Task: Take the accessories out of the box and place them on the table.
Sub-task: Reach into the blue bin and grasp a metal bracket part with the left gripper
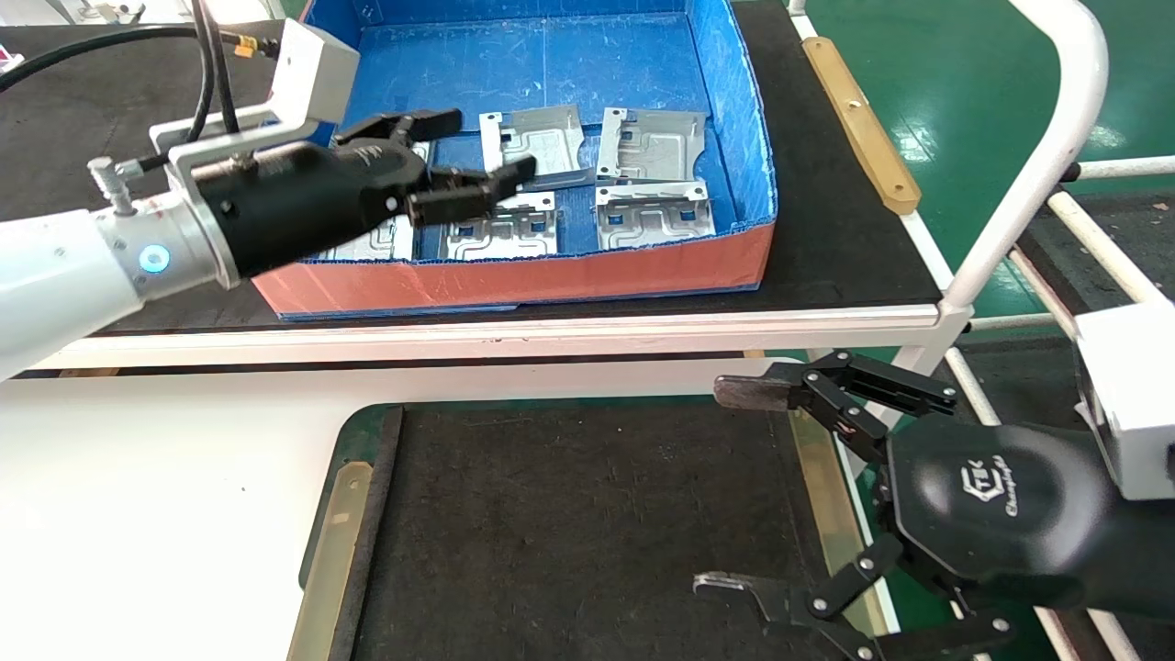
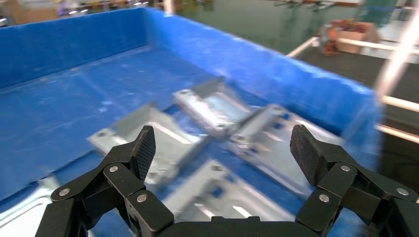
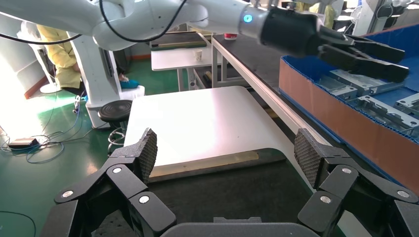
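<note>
The blue box with an orange-red front wall stands on the far bench. Several silver plates lie in its near half, among them one at the back, one to its right and one in the front right corner. Others are partly hidden behind my left arm. My left gripper is open and empty, hovering just above the plates inside the box. My right gripper is open and empty over the right edge of the table's dark mat. That mat also shows in the right wrist view.
The box stands on a black-matted bench with a white front rail. A white tube frame rises at the right over green floor. The table's white top spreads to the left. A stool and a person are beyond it.
</note>
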Robot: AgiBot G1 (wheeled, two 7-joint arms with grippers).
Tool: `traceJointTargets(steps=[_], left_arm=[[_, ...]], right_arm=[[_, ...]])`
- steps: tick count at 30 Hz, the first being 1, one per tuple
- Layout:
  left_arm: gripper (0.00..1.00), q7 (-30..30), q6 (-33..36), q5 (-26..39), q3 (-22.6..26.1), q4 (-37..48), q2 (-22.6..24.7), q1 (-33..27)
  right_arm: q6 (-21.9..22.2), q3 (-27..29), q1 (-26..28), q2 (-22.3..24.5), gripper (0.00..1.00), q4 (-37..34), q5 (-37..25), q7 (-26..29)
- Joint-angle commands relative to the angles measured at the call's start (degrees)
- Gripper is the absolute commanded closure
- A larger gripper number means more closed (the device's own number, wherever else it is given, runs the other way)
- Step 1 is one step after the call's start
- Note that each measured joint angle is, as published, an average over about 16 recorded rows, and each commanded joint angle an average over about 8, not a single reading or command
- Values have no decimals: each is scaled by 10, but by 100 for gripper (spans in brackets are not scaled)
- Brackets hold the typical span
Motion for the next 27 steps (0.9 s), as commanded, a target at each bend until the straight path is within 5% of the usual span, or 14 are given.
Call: traceJointTargets(steps=[1,27], left_arm=[[0,-2,-13,14,5,25,11,-15],[0,-92,-152,140,76,177,129,-98]], right_arm=[[0,0,0,0,0,0,0,0],[0,0,0,0,0,0,0,0]])
